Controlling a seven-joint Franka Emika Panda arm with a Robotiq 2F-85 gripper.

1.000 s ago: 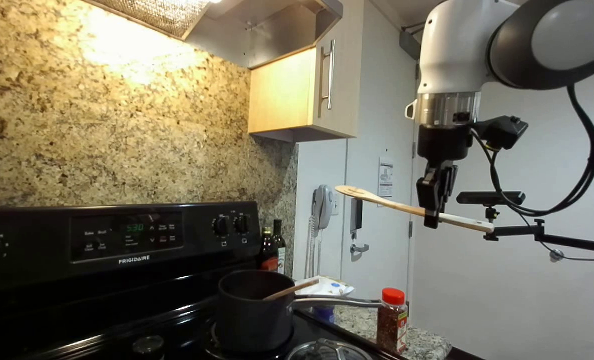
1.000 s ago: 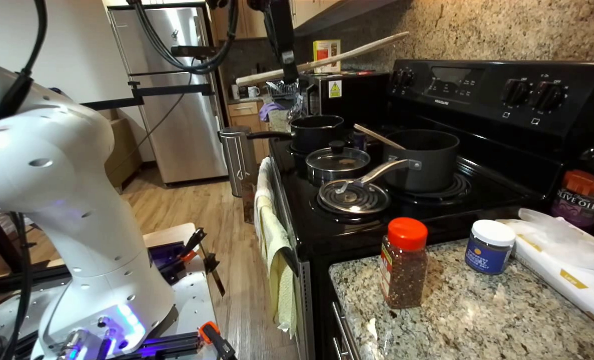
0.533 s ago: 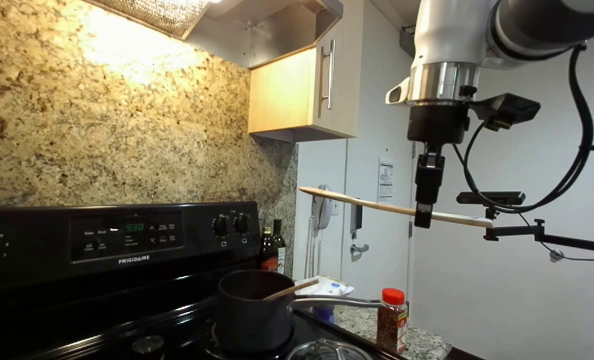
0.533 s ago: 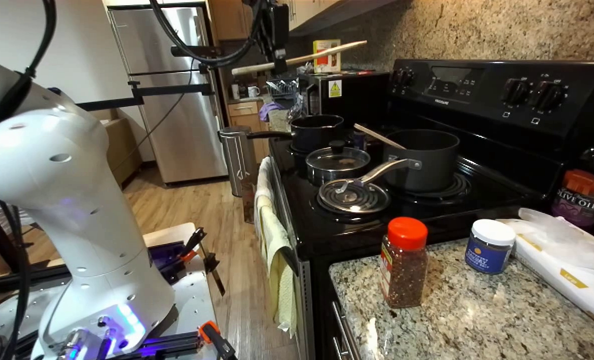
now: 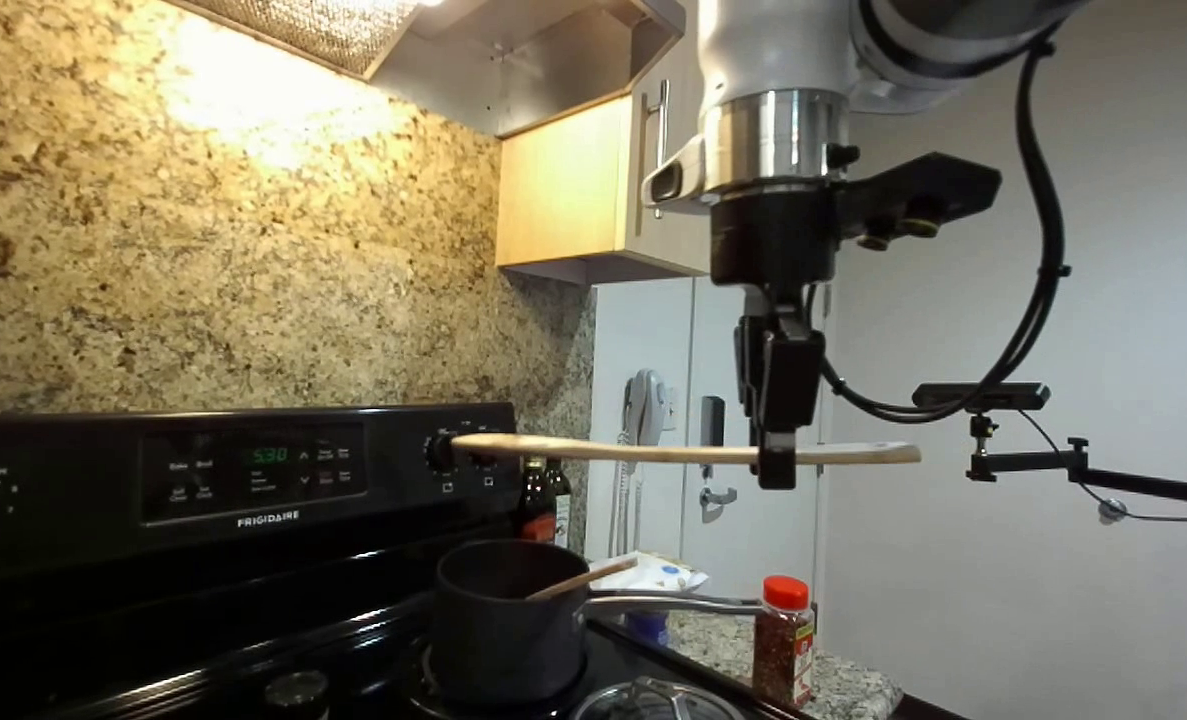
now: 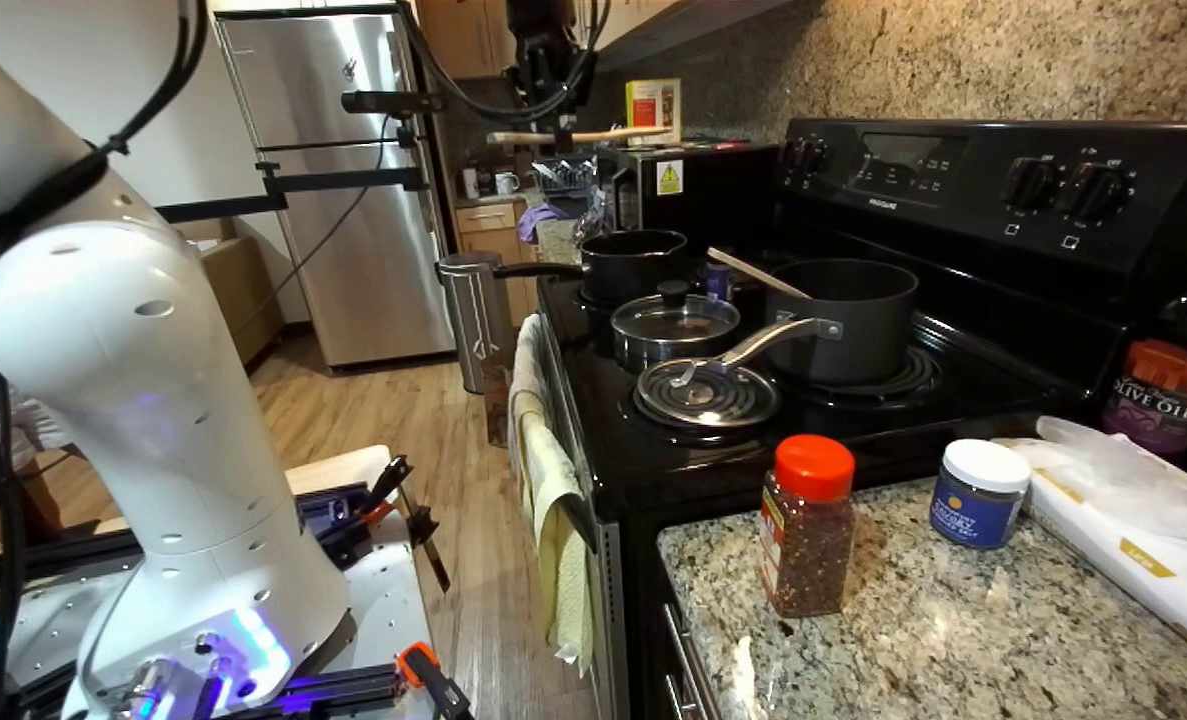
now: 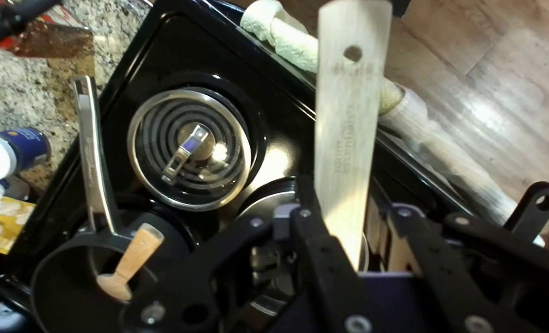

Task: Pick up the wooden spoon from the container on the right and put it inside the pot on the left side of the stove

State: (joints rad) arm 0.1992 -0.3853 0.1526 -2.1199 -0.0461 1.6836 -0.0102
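Observation:
The pale wooden spoon is held aloft, nearly level, above the stove. It shows in both exterior views. My gripper is shut on its handle, also seen in an exterior view. In the wrist view my gripper has the holed handle end of the spoon pointing up the picture; the spoon's head is hidden there. A dark pot with a black handle stands at the stove's far end. A nearer dark pot holds another wooden utensil.
A glass lid lies on a front burner beside a lidded pan. A red-capped spice bottle, a blue jar and a white package stand on the counter. A range hood and cabinet hang above.
My gripper has carried the spoon to the left in an exterior view, over toward the stove, and stayed at about the same height in the other camera's picture. The spoon has turned from slanted to nearly level.

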